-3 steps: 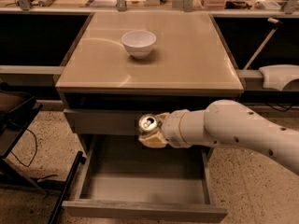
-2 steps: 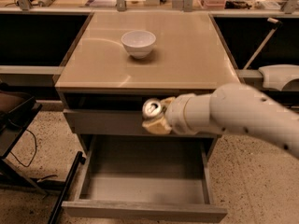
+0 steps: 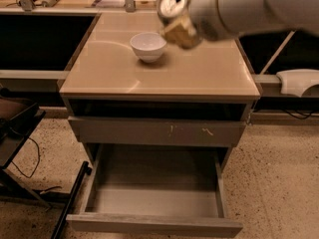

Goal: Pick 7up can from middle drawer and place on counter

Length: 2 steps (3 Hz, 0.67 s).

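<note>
My gripper [image 3: 178, 23] is shut on the 7up can [image 3: 171, 4], a small can with a shiny silver top and pull tab. It holds the can tilted, top toward the camera, high above the tan counter [image 3: 199, 71], just right of the white bowl [image 3: 148, 46]. The white arm reaches in from the upper right. The middle drawer [image 3: 154, 198] stands pulled open below, with nothing on its grey floor.
A closed grey drawer front with pale scratch marks [image 3: 159, 132] sits under the counter. A dark cart [image 3: 15, 128] and a black pole [image 3: 70, 198] stand at the left on the speckled floor. A white object [image 3: 296, 81] rests at the right.
The gripper has lifted the can from in front of the drawers up to above the counter, near the bowl. The view has not shifted.
</note>
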Each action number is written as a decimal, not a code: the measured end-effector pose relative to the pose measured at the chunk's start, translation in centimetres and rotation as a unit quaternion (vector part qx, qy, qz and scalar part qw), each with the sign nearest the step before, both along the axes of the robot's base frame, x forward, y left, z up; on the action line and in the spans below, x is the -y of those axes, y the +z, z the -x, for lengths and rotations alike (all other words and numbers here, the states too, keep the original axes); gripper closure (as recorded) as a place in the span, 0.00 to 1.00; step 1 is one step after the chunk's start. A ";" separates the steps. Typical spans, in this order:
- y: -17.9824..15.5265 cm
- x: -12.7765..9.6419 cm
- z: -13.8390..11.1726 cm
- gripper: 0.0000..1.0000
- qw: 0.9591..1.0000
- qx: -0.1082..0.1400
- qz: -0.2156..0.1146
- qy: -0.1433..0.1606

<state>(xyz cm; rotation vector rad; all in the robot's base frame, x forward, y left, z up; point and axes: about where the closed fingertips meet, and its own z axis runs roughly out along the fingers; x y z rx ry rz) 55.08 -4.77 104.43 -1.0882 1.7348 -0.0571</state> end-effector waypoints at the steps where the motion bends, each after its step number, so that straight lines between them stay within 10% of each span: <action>1: 5.0 0.1 -0.5 1.00 0.999 0.035 -0.010 -0.018; 2: 3.1 0.4 -3.2 1.00 1.000 0.012 -0.003 -0.016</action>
